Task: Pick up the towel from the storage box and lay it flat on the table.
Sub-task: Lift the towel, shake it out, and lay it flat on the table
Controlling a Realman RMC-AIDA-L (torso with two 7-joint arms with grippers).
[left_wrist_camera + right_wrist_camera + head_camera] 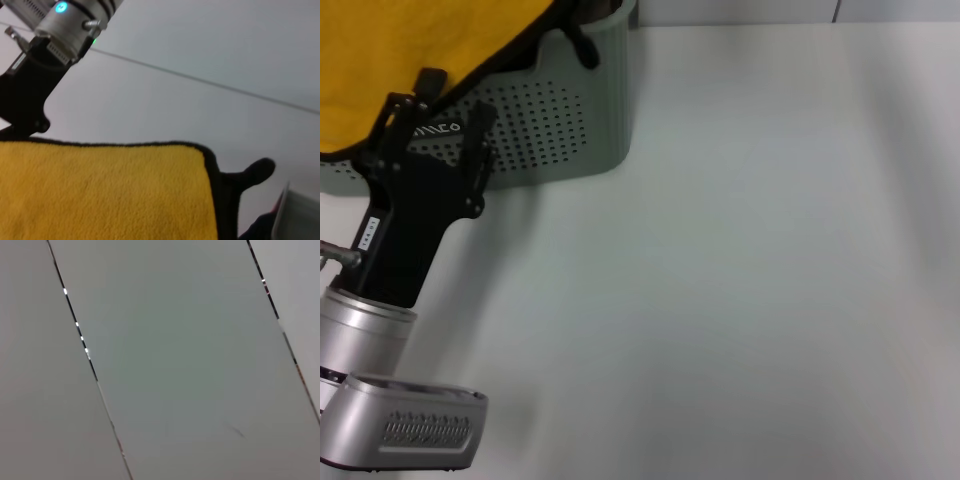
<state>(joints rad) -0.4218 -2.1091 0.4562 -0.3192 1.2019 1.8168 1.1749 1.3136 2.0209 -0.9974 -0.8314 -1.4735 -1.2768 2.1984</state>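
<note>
The towel (410,50), yellow-orange face showing with black edging, hangs over the grey-green storage box (550,120) at the far left of the white table (740,280). My left gripper (452,98) is open in front of the box wall. One fingertip (426,80) overlaps the towel's lower edge and the box label shows between the jaws. The towel (100,195) also fills the lower part of the left wrist view. There, my right gripper (20,125) comes down to the towel's edge, its end hidden behind the cloth.
A piece of black fabric (582,45) sticks out over the box rim beside the towel; it also shows in the left wrist view (252,172), next to the box corner (297,210). The right wrist view shows only grey panels with seams.
</note>
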